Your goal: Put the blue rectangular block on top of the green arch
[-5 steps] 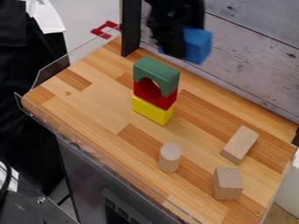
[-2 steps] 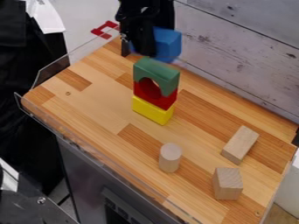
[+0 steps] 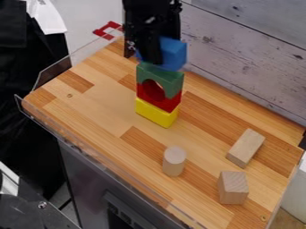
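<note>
The end effector [image 3: 154, 56], black and pointing down near the top of the view, is closed on one blue rectangular block [image 3: 174, 53], with parts of the block showing on either side of a finger. The block is at the top of the green arch [image 3: 160, 74]; whether the two touch cannot be told.

The arch tops a stack of three pieces on the wooden tabletop [image 3: 95, 96]. Under it sits one red block [image 3: 170, 104] with a curved hollow facing up, so the two frame a round opening. One yellow block [image 3: 155, 112] forms the base.

Three plain wooden pieces are nearer the camera and to the right, apart from one another: one upright cylinder [image 3: 173, 162], one long block [image 3: 245, 148] lying flat, and one chunky block [image 3: 233, 188]. A whitewashed plank wall [image 3: 245, 58] stands behind.
</note>
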Robot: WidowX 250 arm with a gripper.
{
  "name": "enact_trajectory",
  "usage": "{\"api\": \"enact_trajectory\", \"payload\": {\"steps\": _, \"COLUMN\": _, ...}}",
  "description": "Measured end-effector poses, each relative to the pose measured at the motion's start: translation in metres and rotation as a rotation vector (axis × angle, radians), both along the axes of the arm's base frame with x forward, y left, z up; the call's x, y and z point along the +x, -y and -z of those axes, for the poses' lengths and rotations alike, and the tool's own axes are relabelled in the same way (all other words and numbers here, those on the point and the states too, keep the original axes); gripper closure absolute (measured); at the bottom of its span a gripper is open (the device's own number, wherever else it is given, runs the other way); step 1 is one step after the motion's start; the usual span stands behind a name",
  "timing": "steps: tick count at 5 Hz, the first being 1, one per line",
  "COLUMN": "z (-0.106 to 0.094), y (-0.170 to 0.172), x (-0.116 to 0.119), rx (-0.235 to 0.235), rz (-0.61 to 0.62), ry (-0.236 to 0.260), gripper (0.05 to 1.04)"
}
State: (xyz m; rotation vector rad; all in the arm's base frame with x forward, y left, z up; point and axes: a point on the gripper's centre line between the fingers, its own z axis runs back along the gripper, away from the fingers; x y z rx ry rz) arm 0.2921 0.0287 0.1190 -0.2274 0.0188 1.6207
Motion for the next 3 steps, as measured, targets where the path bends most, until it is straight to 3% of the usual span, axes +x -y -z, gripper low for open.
{"api": "enact_trajectory", "payload": {"steps": 3, "z": 0.0086, "y": -0.0006, "x": 0.01, "rx": 0.002, "rz": 0.03, "ry": -0.051, "gripper": 0.503}}
